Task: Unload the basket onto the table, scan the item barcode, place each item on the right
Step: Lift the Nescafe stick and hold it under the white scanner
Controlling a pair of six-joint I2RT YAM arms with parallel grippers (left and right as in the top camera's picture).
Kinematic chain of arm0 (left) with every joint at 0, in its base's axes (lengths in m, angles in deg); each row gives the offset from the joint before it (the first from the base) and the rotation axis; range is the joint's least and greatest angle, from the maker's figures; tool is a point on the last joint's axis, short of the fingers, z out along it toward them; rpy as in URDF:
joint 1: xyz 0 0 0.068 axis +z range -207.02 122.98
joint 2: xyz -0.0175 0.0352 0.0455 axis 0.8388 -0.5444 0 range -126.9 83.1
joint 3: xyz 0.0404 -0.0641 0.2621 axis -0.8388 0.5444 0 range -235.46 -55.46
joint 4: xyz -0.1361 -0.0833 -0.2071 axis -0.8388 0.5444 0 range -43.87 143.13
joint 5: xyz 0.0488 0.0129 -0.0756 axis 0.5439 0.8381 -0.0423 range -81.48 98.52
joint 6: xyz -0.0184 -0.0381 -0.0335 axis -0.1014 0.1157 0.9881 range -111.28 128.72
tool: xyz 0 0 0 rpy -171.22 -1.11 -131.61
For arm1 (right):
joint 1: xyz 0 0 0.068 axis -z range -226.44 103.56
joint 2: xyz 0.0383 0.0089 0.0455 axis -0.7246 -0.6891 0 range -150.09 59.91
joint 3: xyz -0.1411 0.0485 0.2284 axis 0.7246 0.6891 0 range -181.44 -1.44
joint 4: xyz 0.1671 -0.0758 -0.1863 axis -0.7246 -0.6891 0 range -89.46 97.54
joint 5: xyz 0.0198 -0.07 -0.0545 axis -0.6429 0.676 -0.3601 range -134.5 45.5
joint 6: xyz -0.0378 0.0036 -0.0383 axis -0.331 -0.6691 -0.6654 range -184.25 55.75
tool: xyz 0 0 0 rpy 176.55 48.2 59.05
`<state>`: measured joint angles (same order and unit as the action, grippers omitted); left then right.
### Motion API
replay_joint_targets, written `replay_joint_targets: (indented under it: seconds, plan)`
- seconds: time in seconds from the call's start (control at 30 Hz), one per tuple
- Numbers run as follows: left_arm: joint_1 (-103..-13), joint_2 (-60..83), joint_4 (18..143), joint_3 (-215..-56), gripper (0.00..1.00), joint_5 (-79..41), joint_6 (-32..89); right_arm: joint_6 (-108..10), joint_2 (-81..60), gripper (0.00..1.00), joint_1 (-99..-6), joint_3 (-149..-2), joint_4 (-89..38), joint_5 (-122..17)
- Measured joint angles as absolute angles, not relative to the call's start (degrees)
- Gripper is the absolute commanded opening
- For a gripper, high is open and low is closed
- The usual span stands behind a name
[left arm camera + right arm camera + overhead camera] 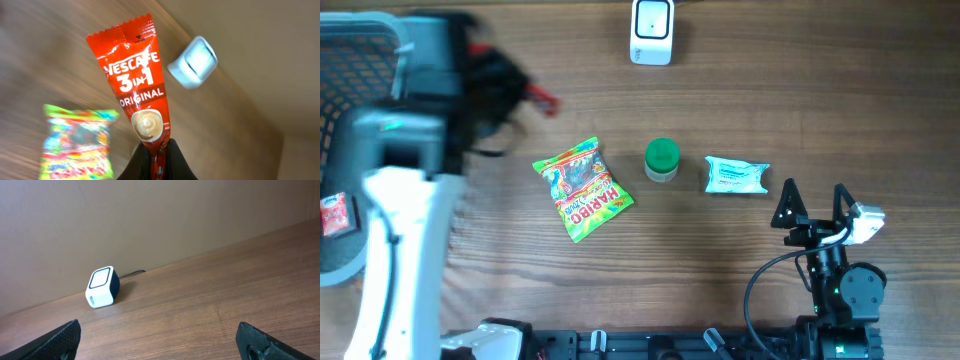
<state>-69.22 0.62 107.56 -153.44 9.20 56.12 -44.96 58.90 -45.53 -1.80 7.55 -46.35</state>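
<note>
- From overhead, we see the blurred left arm [405, 215] carrying a red Nescafé 3-in-1 coffee sachet [544, 101] over the wooden desk [770, 90]. The sachet is left of the white box-shaped barcode scanner [652, 32]. The right gripper [815, 205] is spread wide near the front edge.
- On the left wrist, our left gripper [156, 157] is clamped on the sachet's lower end. Its printed face is towards the camera, and the scanner lies beyond to the right.
- On the right wrist, the wide-spread gripper holds nothing, and the scanner stands well ahead by the wall.

The tool [156, 149] pinches a red Nescafe sachet [137, 85], white scanner [194, 62] beyond.
</note>
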Motion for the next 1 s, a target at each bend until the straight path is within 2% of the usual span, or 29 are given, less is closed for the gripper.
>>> replay_joint_targets:
  seconds: [0.13,0.3,0.4,0.57,0.87,0.9,1.0]
  plan:
    - [-84.0,-5.4,102.9,-153.5,0.04,14.5,56.1,-45.0,58.9,1.0,-45.5,-1.8,7.5,-46.4]
    - [-94.7,-17.0,97.8,-153.5,0.04,16.7,53.5,-45.0,58.9,1.0,-45.5,-1.8,7.5,-46.4]
    - [-100.7,-27.3,94.9,-153.5,0.04,17.1,44.4,-45.0,58.9,1.0,-45.5,-1.8,7.5,-46.4]
    - [-105.6,-36.2,94.3,-153.4,0.04,18.4,34.1,-45.0,58.9,1.0,-45.5,-1.8,7.5,-46.4]
    - [-103.8,-40.3,92.2,-153.4,0.04,17.9,30.4,-45.0,58.9,1.0,-45.5,-1.8,7.5,-46.4]
    - [-103.8,-40.5,92.4,-153.4,0.06,17.6,30.4,-45.0,58.9,1.0,-45.5,-1.8,7.5,-46.4]
    - [-103.8,-41.1,93.3,-153.4,0.2,16.6,29.9,-45.0,58.9,1.0,-45.5,-1.8,7.5,-46.4]
